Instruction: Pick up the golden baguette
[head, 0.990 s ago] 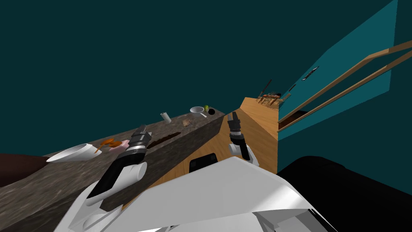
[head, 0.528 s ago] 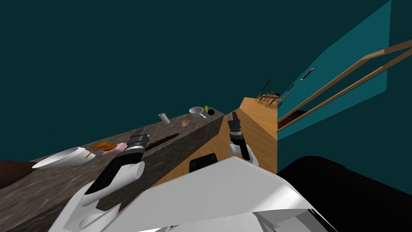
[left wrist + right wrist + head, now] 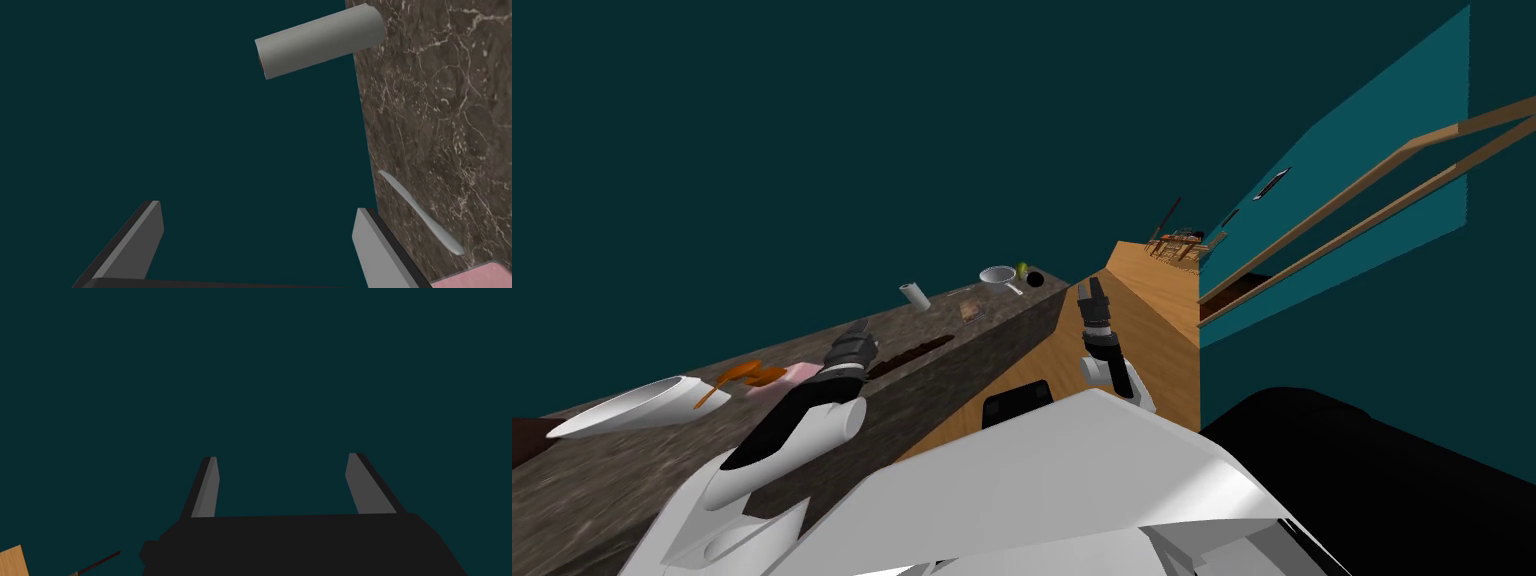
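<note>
Left gripper [image 3: 858, 334], fingers spread wide to grasp, hovers over the table [image 3: 632, 470]; brown baguette [image 3: 912, 349] lies just ahead.

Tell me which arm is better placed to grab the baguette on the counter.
Left. The left gripper, open, is over the counter beside the long dark brown baguette; the right gripper, also open, hangs off the counter above the wooden floor.

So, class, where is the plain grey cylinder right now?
In the head view the grey cylinder stands on the dark marbled counter, by the teal wall, beyond the left end effector and short of the white pan.
</note>
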`<state>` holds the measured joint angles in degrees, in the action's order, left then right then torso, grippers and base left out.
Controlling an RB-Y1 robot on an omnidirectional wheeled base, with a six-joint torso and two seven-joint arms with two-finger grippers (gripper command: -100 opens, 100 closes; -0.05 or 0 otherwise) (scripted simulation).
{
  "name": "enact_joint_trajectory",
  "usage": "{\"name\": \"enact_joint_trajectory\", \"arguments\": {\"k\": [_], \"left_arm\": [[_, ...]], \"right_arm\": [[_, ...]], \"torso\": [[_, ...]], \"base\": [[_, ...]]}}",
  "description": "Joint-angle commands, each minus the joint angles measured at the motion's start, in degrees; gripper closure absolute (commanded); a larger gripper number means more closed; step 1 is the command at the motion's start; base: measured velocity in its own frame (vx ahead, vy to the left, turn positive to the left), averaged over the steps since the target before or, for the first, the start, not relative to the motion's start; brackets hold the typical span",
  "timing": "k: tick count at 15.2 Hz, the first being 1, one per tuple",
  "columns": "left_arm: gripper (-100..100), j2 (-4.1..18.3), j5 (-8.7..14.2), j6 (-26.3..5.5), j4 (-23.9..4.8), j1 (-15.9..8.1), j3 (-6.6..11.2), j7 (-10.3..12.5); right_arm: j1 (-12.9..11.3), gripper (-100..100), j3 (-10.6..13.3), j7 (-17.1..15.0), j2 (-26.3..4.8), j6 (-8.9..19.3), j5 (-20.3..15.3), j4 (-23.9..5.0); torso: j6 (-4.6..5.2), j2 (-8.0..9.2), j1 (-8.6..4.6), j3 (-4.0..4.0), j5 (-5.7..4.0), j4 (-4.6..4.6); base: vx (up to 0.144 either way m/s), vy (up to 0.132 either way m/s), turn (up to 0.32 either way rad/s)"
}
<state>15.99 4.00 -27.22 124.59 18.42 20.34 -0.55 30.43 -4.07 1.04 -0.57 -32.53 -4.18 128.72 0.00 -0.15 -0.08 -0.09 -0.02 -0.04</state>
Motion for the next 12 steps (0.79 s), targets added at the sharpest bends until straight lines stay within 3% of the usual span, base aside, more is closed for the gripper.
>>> {"name": "enact_joint_trajectory", "arguments": {"k": [1, 4, 5, 12], "left_arm": [[-100, 0.1, -0.1, -2.9, -0.7, -0.9, 1.41, -0.4], [-100, 0.1, -0.1, -5.8, -0.7, -0.9, 1.41, -0.4], [-100, 0.0, -0.3, -7.4, -1.2, -1.7, 2.61, -0.7], [-100, 0.0, -0.5, -14.2, -1.6, -2.6, 3.8, -1.1]], "right_arm": [[0.0, 0, 0.0, 0.0, 0.0, 0.0, 0.0, 0.0], [0.0, 0, 0.0, 0.0, 0.0, 0.0, 0.0, 0.0], [0.0, 0, 0.0, 0.0, 0.0, 0.0, 0.0, 0.0], [0.0, 0, 0.0, 0.0, 0.0, 0.0, 0.0, 0.0]], "torso": [[0.0, 0.0, 0.0, 0.0, 0.0, 0.0], [0.0, -0.03, -0.04, -0.02, -0.01, -0.01], [0.0, 0.01, -0.01, 0.0, 0.0, 0.0], [0.0, 0.01, -0.01, 0.01, 0.0, 0.0]], "base": [[0.044, -0.025, -0.026], [0.038, -0.024, -0.015], [0.034, -0.018, -0.036], [0.032, -0.016, -0.017]]}}
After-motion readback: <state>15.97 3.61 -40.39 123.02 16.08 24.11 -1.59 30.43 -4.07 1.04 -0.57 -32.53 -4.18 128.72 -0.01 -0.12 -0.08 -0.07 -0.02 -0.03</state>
